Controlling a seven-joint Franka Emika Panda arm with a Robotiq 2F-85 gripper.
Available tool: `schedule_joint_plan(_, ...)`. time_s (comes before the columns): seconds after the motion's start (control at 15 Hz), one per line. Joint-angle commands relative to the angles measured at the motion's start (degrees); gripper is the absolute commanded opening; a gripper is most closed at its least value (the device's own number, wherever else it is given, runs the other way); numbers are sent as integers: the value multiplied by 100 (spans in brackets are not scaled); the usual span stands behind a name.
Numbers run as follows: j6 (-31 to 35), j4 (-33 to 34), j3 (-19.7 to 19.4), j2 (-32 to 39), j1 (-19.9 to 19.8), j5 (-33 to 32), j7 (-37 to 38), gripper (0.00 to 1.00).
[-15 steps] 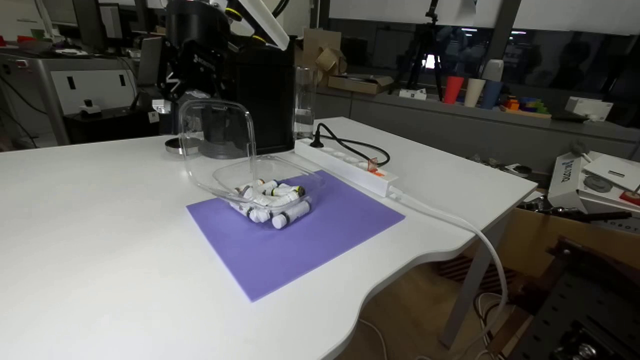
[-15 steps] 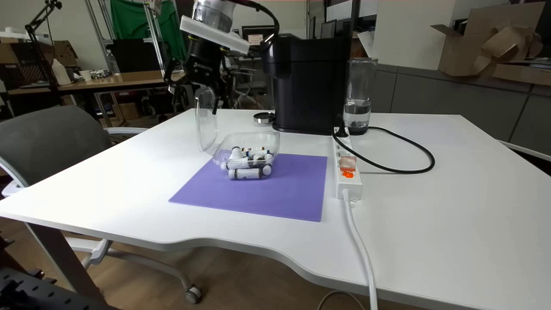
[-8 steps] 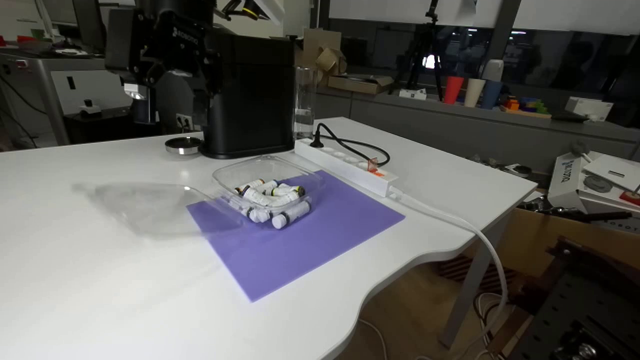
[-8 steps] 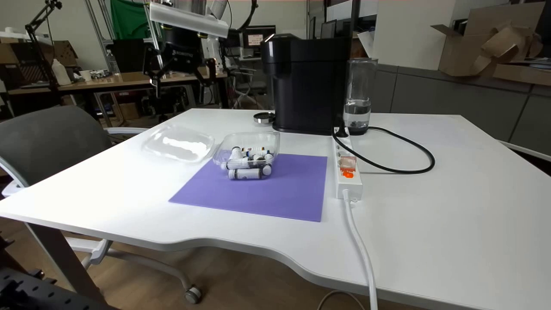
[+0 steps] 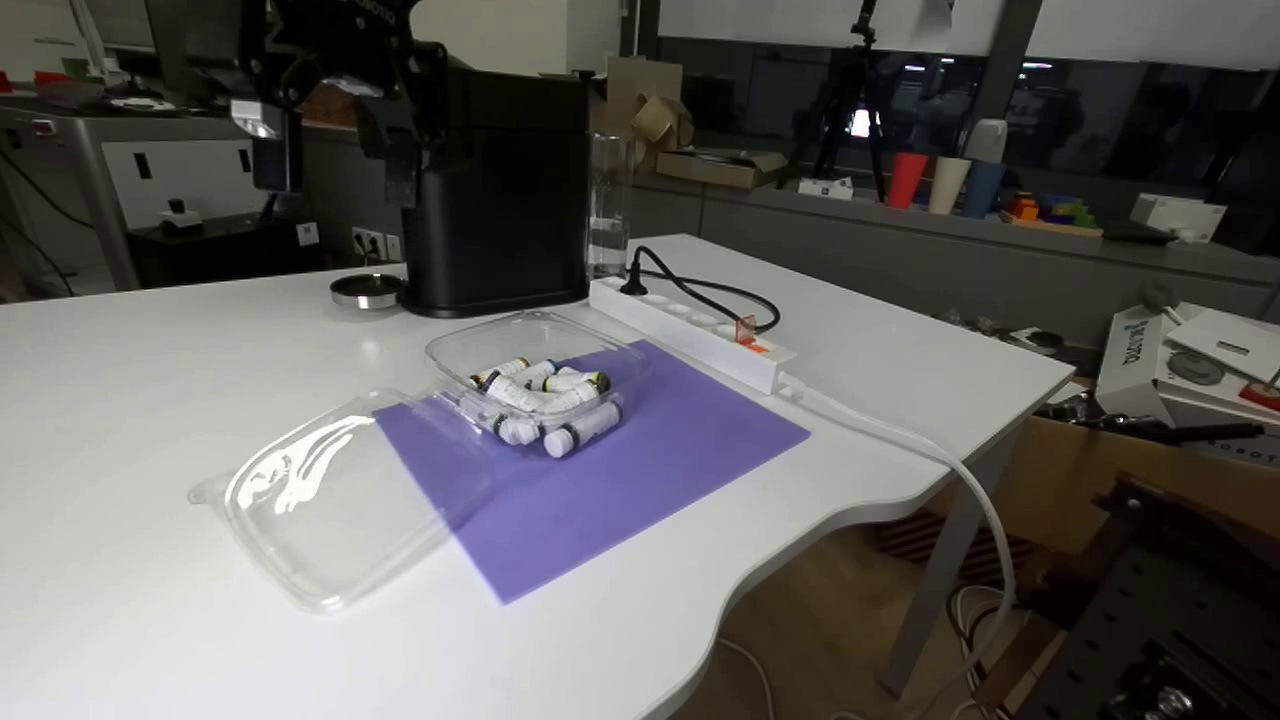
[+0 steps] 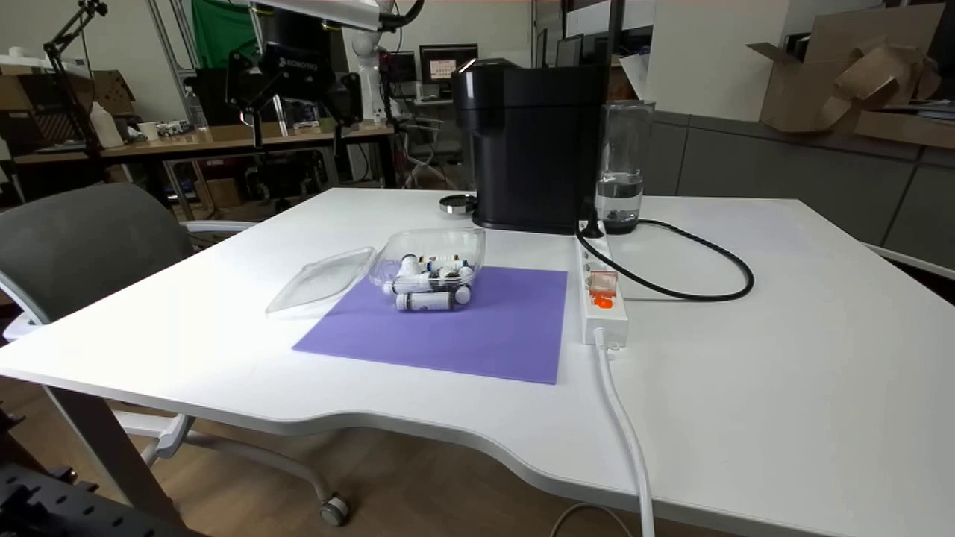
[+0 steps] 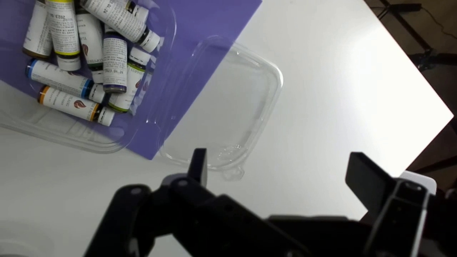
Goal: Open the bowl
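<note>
The bowl is a clear container whose rim (image 5: 640,352) shows in an exterior view. It stands uncovered on the purple mat, with several small white-labelled bottles (image 7: 68,103) inside. Its wall also shows in the wrist view (image 7: 167,67) and in an exterior view (image 6: 429,237). Its clear lid (image 5: 320,490) lies beside it, partly over the mat's edge, and shows in an exterior view (image 6: 321,280) and the wrist view (image 7: 228,107). I cannot tell whether lid and bowl are joined. My gripper (image 7: 278,159) is open and empty above the table, apart from the lid, in both exterior views (image 5: 338,178) (image 6: 297,143).
A tall black machine (image 6: 537,149) stands behind the bowl, with a round metal dish (image 5: 367,290) beside it. A glass water tank (image 6: 623,171) stands by the machine. A white power strip (image 5: 690,335) with a black cord lies by the purple mat (image 6: 462,350).
The lid has tipped from upright to lying beside the bowl, and has shifted since half a second ago. My gripper has risen away, fingers apart. The bowl has not moved.
</note>
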Motion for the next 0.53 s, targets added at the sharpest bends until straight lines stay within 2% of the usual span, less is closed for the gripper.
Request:
schedule_joint_plan(0.0, 367, -244, -179, -234, 88, -175, 305, 100)
schedule_joint_plan(0.27, 788, -313, -381, -134, 70, -784, 609, 100)
schedule_joint_plan(0.47, 670, -286, -616, -61, 23, -1513, 1011, 100)
